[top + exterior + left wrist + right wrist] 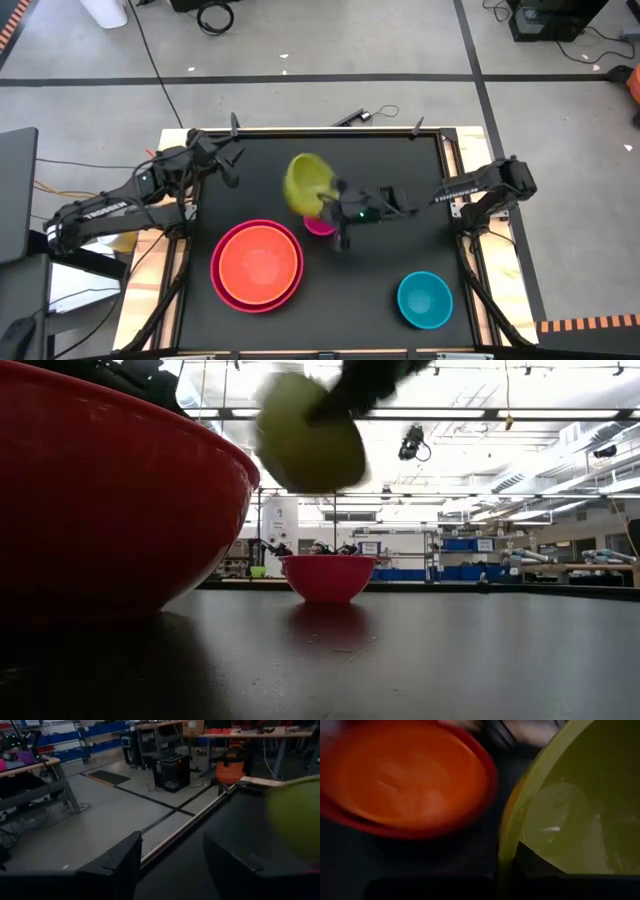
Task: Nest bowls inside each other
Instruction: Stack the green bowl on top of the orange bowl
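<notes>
The yellow-green bowl (306, 183) hangs tilted above the table's middle, with my right gripper (334, 203) shut on it. In the low view the yellow-green bowl (305, 435) is clear of the table. The small pink bowl (320, 226) stands on its base just below the gripper. The orange bowl (258, 260) sits inside the red bowl (228, 288) at the near left. The blue bowl (424, 299) stands alone at the near right. My left gripper (170, 865) waits open at the far left, nothing between its fingers. My right gripper holds the yellow-green bowl by its rim (506, 851), one finger (540, 865) inside the bowl and the other outside. It comes from the table's right side, slanting down. The bowl is lifted clear and tipped on its side, its opening toward the gripper.
The red bowl's wall (100, 500) fills the left of the low view, with the pink bowl (328, 577) beyond it. The table's wooden edge (200, 815) runs along the far side. Bare black tabletop lies between the stacked bowls and the blue bowl.
</notes>
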Robot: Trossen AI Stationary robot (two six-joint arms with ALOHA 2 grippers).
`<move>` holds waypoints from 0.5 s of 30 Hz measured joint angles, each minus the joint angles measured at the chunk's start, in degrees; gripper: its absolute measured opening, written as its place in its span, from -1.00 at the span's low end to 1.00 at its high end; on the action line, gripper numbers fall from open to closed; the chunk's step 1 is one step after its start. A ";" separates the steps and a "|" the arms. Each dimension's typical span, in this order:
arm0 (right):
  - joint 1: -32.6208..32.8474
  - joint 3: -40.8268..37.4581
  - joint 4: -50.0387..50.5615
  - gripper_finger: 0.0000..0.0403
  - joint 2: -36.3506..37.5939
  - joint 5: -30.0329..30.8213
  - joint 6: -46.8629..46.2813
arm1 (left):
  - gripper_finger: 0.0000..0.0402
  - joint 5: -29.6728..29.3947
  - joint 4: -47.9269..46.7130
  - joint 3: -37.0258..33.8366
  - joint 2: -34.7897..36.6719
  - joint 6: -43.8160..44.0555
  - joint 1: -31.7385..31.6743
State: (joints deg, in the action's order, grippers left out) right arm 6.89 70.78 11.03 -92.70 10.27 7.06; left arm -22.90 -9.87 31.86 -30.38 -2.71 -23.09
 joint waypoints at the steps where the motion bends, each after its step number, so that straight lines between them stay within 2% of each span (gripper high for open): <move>1: 1.10 0.02 -3.85 -0.91 -0.61 -3.09 2.93 | 0.07 0.00 0.23 0.00 -0.48 -0.02 0.00; 3: 3.04 0.09 -11.62 -0.91 -2.00 -8.11 8.03 | 0.07 0.00 0.53 0.00 -1.24 -0.24 0.00; 7: 5.02 1.03 -19.59 -0.91 -7.06 -14.79 13.42 | 0.07 -0.01 1.23 -0.02 -2.49 -1.95 0.00; 11: 5.04 4.87 -19.41 -0.92 -13.98 -18.35 13.86 | 0.07 -0.02 2.10 -0.02 -3.11 -2.48 0.01; 15: 5.86 10.09 -16.22 -0.92 -20.13 -18.70 18.34 | 0.07 -0.02 4.22 0.00 -3.40 -2.67 0.06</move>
State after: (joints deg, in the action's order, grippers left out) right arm 12.74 80.88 -5.19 -112.83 -8.43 25.40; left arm -22.92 -5.65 31.86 -33.78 -5.39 -23.03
